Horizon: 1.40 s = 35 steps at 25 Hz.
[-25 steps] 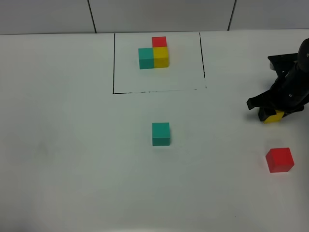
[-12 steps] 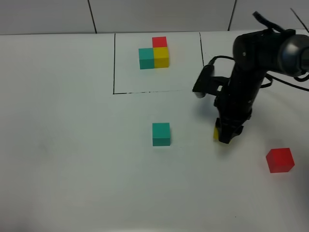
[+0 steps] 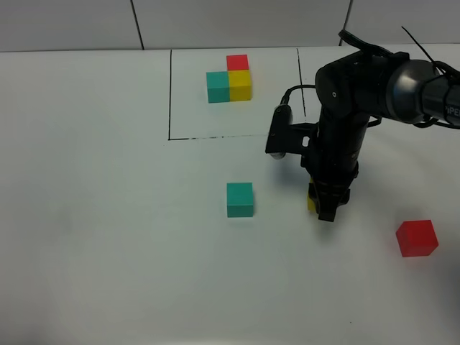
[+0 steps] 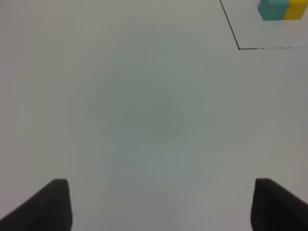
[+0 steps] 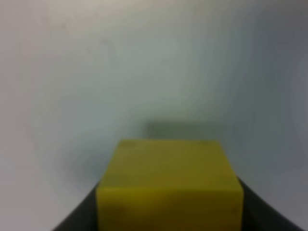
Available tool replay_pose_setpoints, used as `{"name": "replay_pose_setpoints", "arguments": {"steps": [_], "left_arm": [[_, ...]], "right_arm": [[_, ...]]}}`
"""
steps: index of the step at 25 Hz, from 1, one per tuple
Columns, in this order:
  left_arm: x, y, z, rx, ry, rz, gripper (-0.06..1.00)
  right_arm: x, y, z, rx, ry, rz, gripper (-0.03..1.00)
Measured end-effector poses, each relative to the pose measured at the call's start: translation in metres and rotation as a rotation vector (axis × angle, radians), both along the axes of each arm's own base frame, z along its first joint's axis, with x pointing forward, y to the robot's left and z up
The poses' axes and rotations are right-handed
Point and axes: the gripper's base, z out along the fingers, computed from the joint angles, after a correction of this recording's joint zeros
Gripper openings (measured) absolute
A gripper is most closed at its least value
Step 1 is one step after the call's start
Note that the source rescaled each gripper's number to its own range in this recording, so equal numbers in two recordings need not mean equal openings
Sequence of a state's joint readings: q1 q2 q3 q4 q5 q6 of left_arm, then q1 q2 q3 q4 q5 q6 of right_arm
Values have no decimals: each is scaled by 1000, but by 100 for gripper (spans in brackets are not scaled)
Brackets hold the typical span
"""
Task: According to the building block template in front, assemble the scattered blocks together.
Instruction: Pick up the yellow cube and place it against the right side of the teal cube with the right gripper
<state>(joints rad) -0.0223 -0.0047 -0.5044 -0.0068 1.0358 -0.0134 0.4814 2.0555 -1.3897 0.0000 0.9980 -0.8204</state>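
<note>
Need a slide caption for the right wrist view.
Yellow cube clamped in the right jaws, white table beyond.

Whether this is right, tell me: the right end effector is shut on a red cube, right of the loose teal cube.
Wrong colour: the right end effector is shut on the yellow cube, as the right wrist view shows; the red cube lies apart, ungripped. It is indeed right of the loose teal cube.

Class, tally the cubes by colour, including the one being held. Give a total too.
Teal: 2, framed teal cube, loose teal cube
Yellow: 2, framed yellow cube, held yellow cube
Red: 2, framed red cube, loose red cube
Total: 6
</note>
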Motion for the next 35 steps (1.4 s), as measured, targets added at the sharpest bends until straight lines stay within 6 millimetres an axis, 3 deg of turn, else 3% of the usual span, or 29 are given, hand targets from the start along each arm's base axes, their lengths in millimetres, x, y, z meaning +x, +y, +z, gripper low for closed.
{"name": "replay_pose_setpoints", "arguments": {"steps": [13, 35], "left_arm": [[0, 0, 0, 0, 1, 0, 79], [0, 0, 0, 1, 1, -1, 79]], "right_arm": [[-2, 43, 14, 85, -104, 177, 1], [4, 53, -25, 135, -77, 252, 1]]}}
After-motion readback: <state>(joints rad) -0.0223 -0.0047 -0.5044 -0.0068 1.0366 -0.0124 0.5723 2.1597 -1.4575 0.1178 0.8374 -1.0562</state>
